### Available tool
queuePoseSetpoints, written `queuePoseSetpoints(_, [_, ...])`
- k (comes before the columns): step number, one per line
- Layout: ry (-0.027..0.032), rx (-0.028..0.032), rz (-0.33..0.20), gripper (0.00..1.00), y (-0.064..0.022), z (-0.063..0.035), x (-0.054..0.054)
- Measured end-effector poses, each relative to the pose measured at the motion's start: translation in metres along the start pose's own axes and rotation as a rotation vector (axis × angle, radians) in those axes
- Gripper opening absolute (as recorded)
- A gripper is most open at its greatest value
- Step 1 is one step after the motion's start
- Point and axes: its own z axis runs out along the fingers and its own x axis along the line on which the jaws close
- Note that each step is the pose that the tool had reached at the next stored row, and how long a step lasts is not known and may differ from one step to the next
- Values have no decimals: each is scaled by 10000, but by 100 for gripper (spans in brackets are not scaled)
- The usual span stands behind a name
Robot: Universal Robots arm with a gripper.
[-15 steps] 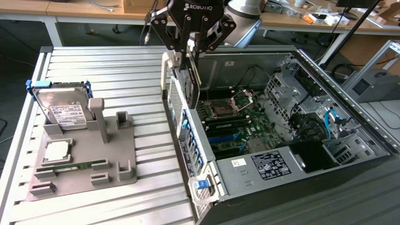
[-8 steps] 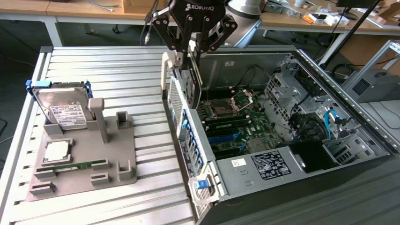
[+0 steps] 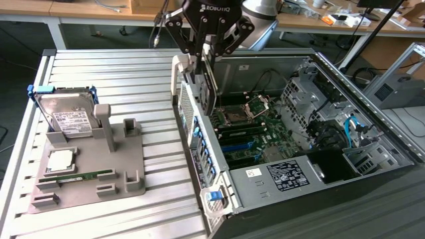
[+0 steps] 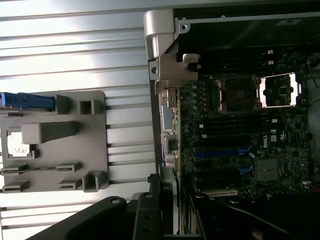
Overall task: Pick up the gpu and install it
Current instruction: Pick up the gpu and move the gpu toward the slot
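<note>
The gpu (image 3: 210, 92) hangs on edge, its dark board pointing down, with my gripper (image 3: 202, 56) shut on its upper edge. It sits over the rear wall of the open computer case (image 3: 371, 119), above the motherboard (image 3: 256, 134) and its blue slots (image 3: 239, 147). In the wrist view the gpu (image 4: 172, 210) appears edge-on between my dark fingers (image 4: 145, 215), beside the motherboard (image 4: 235, 145) and a blue slot (image 4: 220, 152). I cannot tell whether the card's lower edge touches a slot.
A grey fixture (image 3: 126, 164) stands on the slatted table at the exterior view's left. It carries a silver hard drive (image 3: 66, 117), a square chip (image 3: 59, 159) and a green memory stick (image 3: 83, 176). Cables and drive cages (image 3: 319, 109) crowd the case's far side.
</note>
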Motion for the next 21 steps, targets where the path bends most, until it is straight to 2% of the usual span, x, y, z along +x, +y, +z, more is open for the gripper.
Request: queuePoseSetpoints(21, [0, 0, -1, 27, 7, 17, -95])
